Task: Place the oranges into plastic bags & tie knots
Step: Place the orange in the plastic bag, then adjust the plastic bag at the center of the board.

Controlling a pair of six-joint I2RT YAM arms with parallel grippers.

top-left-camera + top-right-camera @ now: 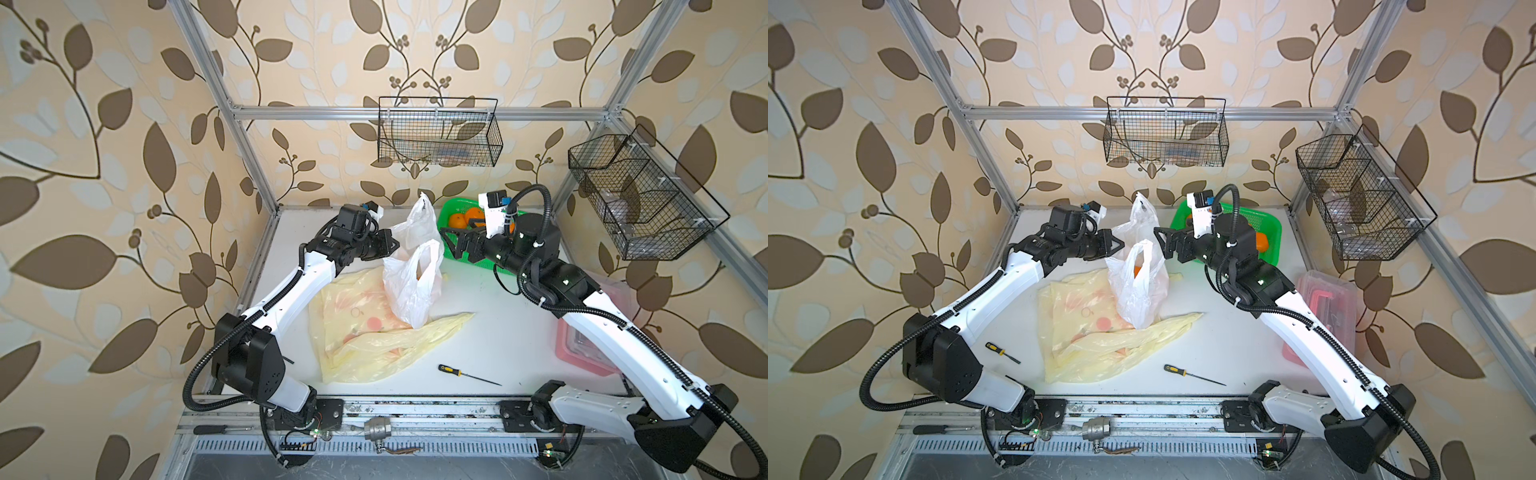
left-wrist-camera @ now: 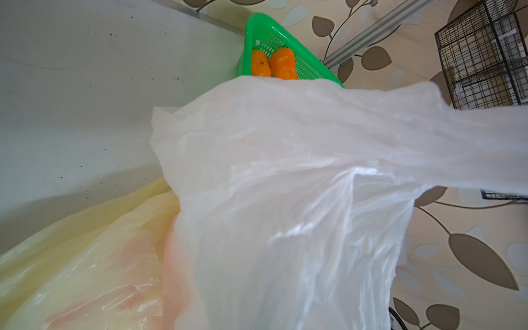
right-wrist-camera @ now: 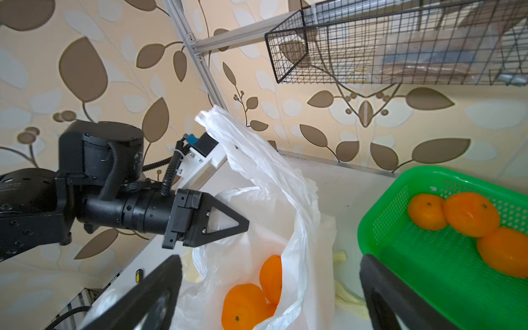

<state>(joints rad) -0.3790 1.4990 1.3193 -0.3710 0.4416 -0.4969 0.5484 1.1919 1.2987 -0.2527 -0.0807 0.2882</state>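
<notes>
Translucent white plastic bag (image 1: 409,286) stands on the tabletop (image 1: 498,332), its rim pinched in the closed left end effector (image 3: 245,222), with small round oranges (image 3: 245,305) inside. The right end effector (image 1: 1162,243) hangs empty, fingers apart. More fruit (image 3: 471,214) lies in the green mesh plastic basket (image 3: 371,223) just beside it, away from the bag. That arm looks free to take the bag's other handle.

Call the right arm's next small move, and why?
Probably move the right gripper to the white bag's free handle and close on it. Its jaws stand open and empty at the mouth of the white bag, which the left gripper holds up by a handle; the bagged oranges are in.
</notes>
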